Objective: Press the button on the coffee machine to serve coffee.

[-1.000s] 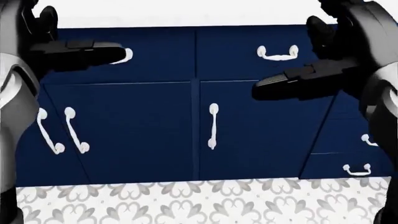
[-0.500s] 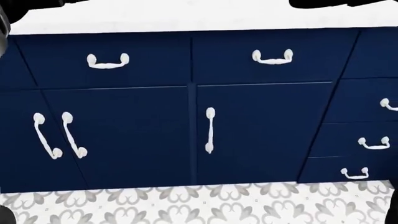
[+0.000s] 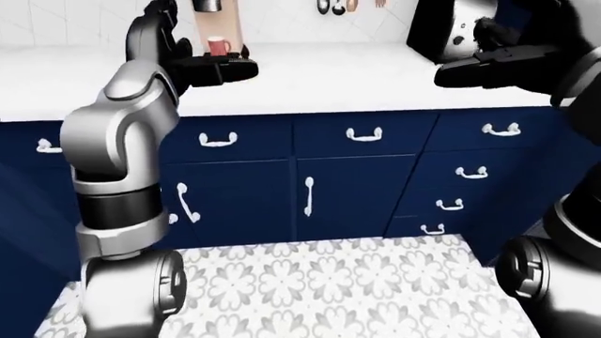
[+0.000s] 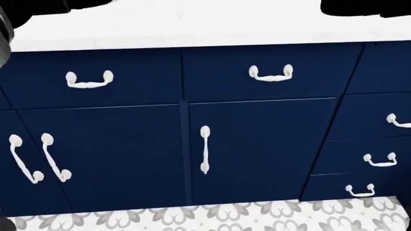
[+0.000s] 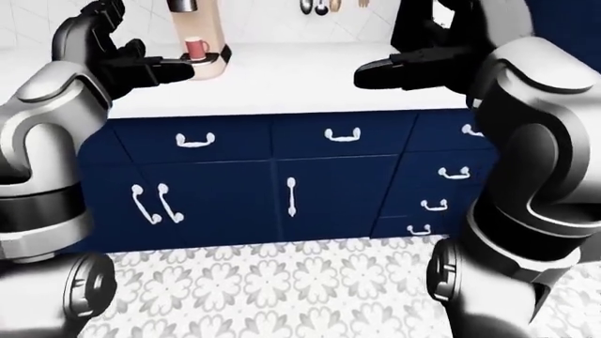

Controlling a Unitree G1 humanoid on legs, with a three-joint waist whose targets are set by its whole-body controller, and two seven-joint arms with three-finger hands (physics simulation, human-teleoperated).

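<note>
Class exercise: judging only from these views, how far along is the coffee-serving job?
Done: a red mug already sits in the coffee machine on the white counter. In hand: the robot faces the blue cabinets, left hand and right hand raised, empty. Left: closing in and pressing the button, which is not discernible here.

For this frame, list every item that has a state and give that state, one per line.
Beige coffee machine: upright on the white countertop, button not visible.
Red mug: upright, seated on the machine's tray.
Navy cabinet doors: closed.
Navy drawers: closed.
Left hand: open, raised, holding nothing.
Right hand: open, raised, holding nothing.
Black appliance: upright on the countertop, type unclear.
</note>
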